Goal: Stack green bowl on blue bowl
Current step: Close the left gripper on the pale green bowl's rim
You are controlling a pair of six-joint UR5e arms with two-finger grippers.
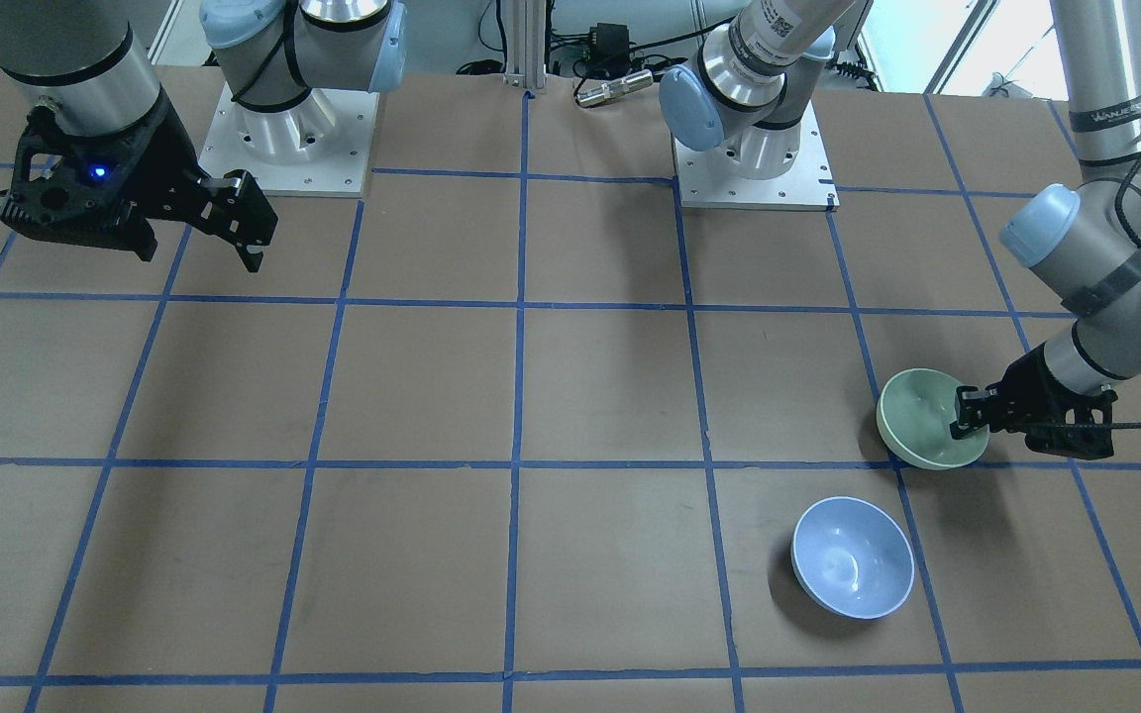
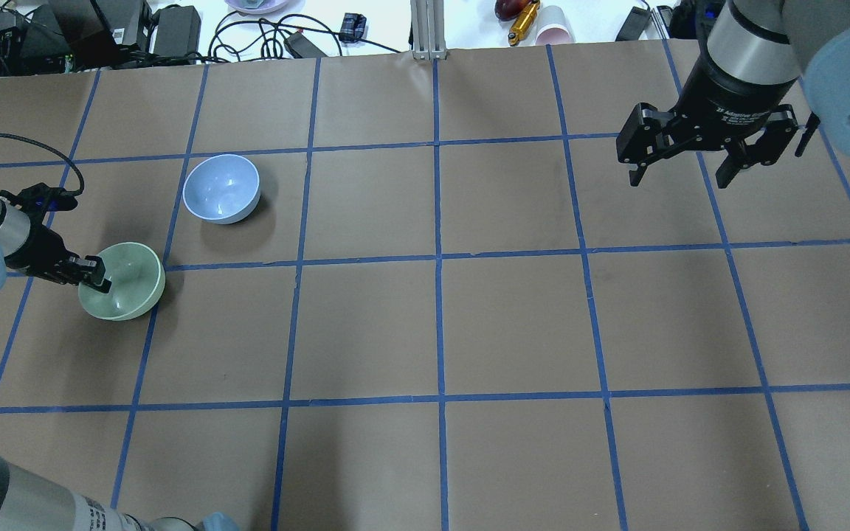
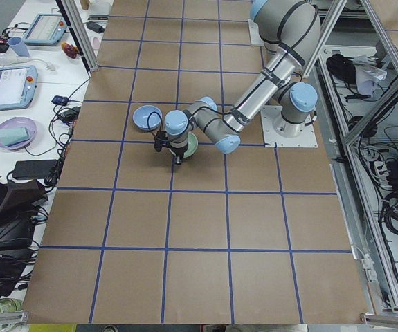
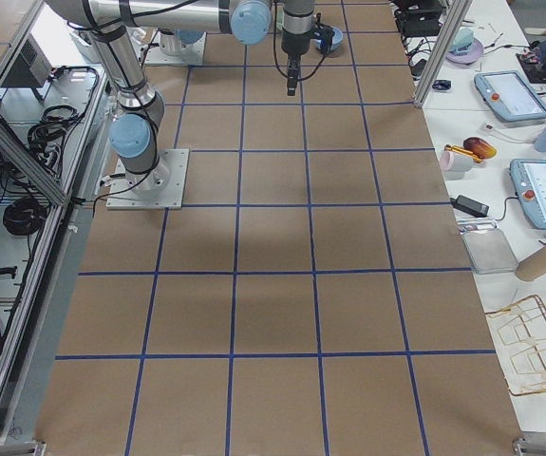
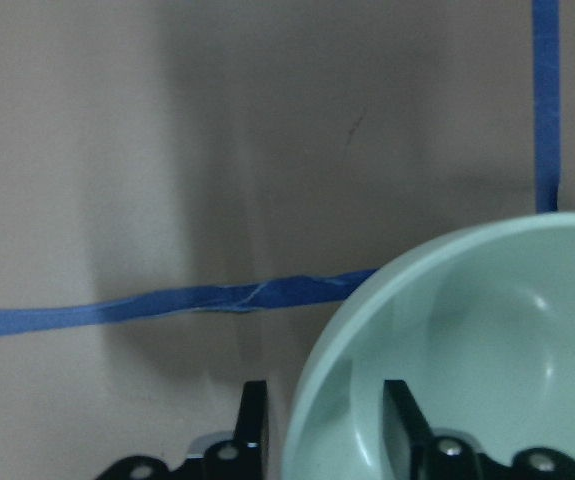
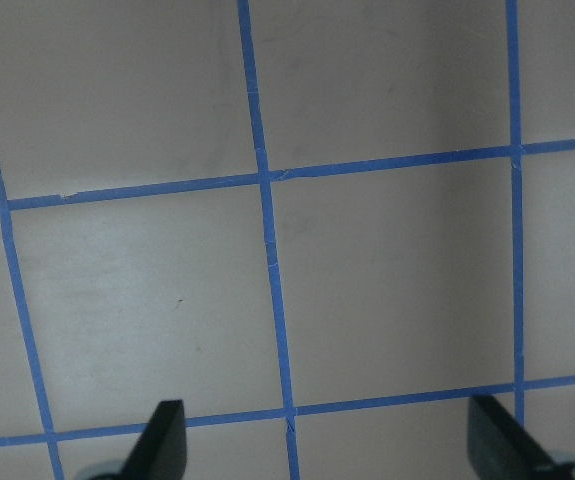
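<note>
The left gripper [image 2: 97,274] is closing on the rim of the small glossy pale-green bowl [image 2: 130,284]. The small glossy light-blue bowl [image 2: 222,188] sits near, past the fingertips. The lift should clear that rim, centring before release. The right gripper [image 2: 679,179] hangs spread.

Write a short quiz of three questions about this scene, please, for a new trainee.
1. True or false: the green bowl already sits inside the blue bowl.
2. How do the left jaws close on the green bowl?
A) both outside its wall
B) one inside the rim, one outside
C) under its base
3. Fill in: the right jaws are ___ and hold nothing.

Key
1. False: the two bowls are apart.
2. B
3. open
</note>
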